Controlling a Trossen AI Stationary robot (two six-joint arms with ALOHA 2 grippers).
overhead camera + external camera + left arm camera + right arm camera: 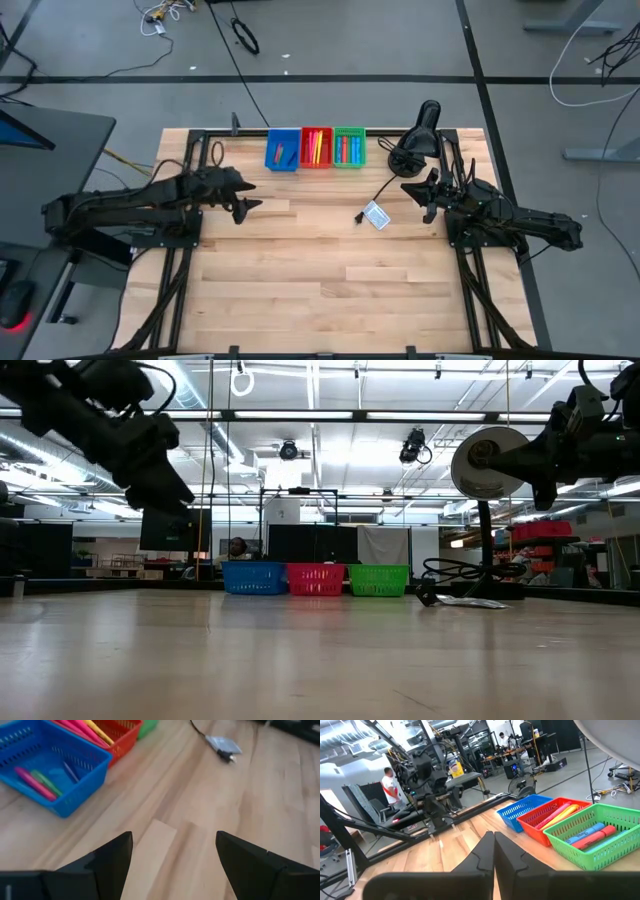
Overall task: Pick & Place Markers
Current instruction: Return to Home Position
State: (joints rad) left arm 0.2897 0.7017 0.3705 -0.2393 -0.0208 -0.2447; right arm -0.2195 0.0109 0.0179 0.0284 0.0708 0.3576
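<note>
Markers (316, 148) are lying in the blue bin (275, 140), red bin (303, 148) and green bin (363, 148) at the table's far edge. Left gripper (174, 840) is hovering over bare wood near the blue bin, fingers spread, empty. Right gripper (494, 837) is hanging with fingers pressed together, gripping nothing.

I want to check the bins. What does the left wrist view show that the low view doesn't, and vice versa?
Only the left wrist view: the inside of the blue bin, holding a pink marker, a green marker and a purple marker, and the left gripper, open and empty. Only the low view: the green bin in full, and both arms raised above the tabletop. Both: the blue bin beside the red bin, and the card.
</note>
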